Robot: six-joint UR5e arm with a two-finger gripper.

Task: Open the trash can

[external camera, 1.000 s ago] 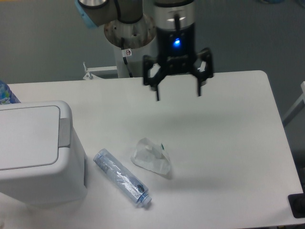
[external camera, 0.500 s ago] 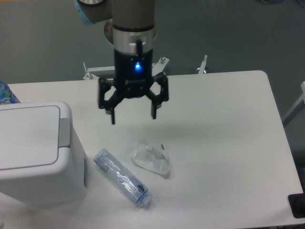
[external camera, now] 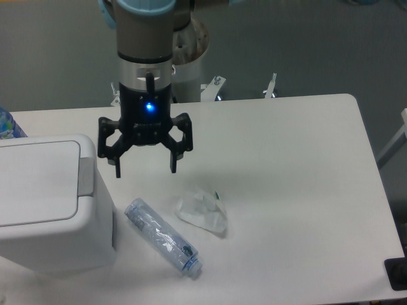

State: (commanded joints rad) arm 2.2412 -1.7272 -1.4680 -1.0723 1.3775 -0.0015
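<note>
One bin (external camera: 48,203), white plastic, boxy with rounded corners, stands at the left edge of the tabletop (external camera: 299,178), partly cut off by the frame; flat lid (external camera: 35,181) shut. Judged rigid, smooth and likely slippery on its broad faces, light enough to shift if pushed sideways; lid probably hinged and light. Best hold: grey tab (external camera: 85,174) along the lid's right rim, facing the arm, either pinched or hooked from below and lifted. Gripper (external camera: 145,166), blue light lit, hangs above the tabletop just right of the bin, jaws spread wide and pinching nothing, near the tab but apart from it. Other items: clear bottle (external camera: 162,237), lying on its side just beside the bin's right wall, cap end toward the front edge; crumpled clear wrapper (external camera: 202,210), right of the bottle, apart from it; blue-patterned object (external camera: 9,124) at the far left, mostly out of frame, unidentified. Neither bottle nor wrapper lies between the gripper and the tab; approach judged unobstructed.
</note>
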